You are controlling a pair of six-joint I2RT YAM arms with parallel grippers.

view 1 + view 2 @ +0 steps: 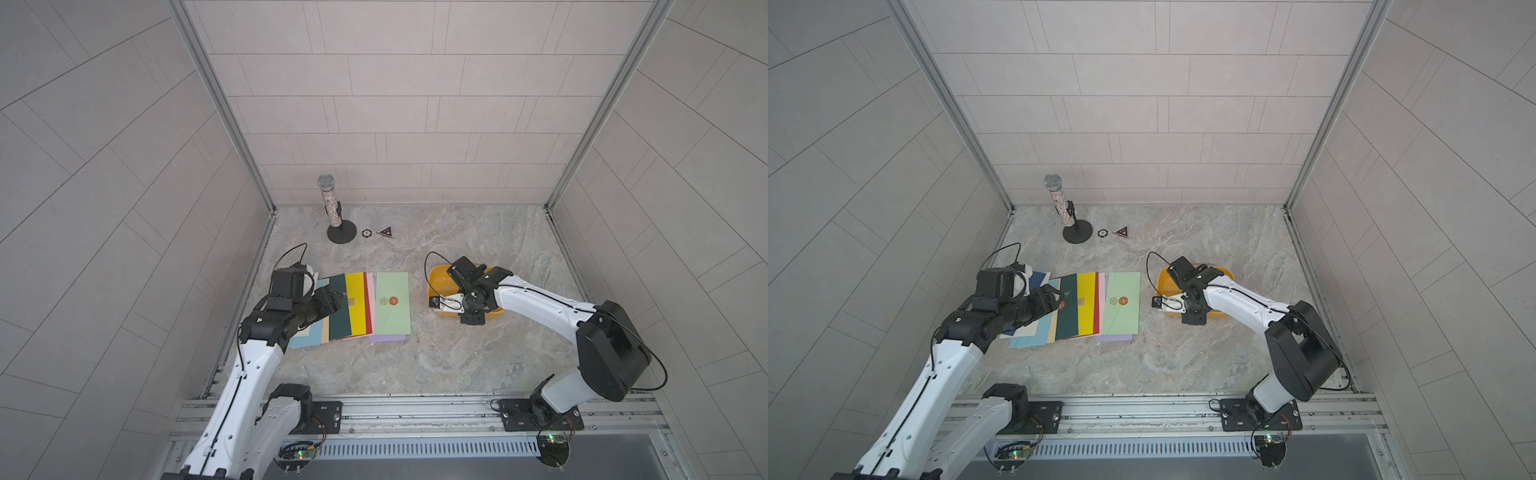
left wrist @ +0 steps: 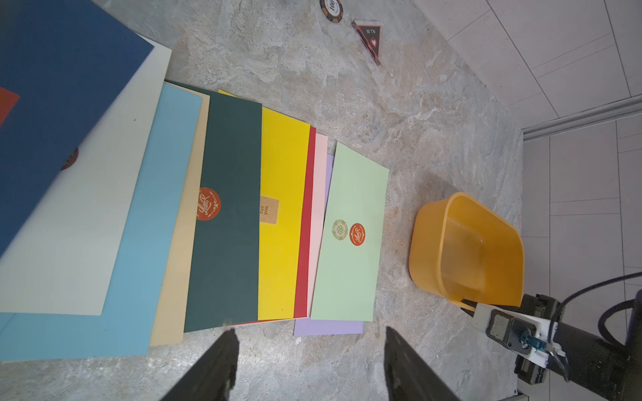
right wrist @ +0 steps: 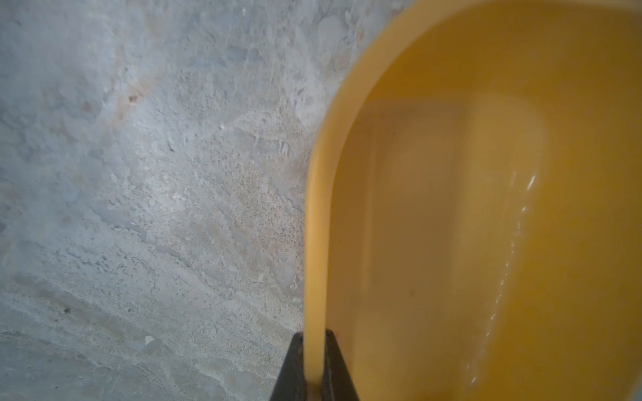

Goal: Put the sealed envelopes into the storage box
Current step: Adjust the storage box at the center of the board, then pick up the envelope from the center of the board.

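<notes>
Several sealed envelopes lie fanned on the marble table, also in the other top view. In the left wrist view, the fan runs from the navy one through dark green and yellow to light green. My left gripper hovers open at the fan's near edge, holding nothing. The storage box, a mustard-yellow tub, stands right of the envelopes with nothing inside. My right gripper is shut on its rim, one finger inside and one outside.
A glittery microphone on a round black stand is at the back left. A round black chip and a triangular badge lie beside it. Tiled walls close in three sides. A metal rail runs along the front.
</notes>
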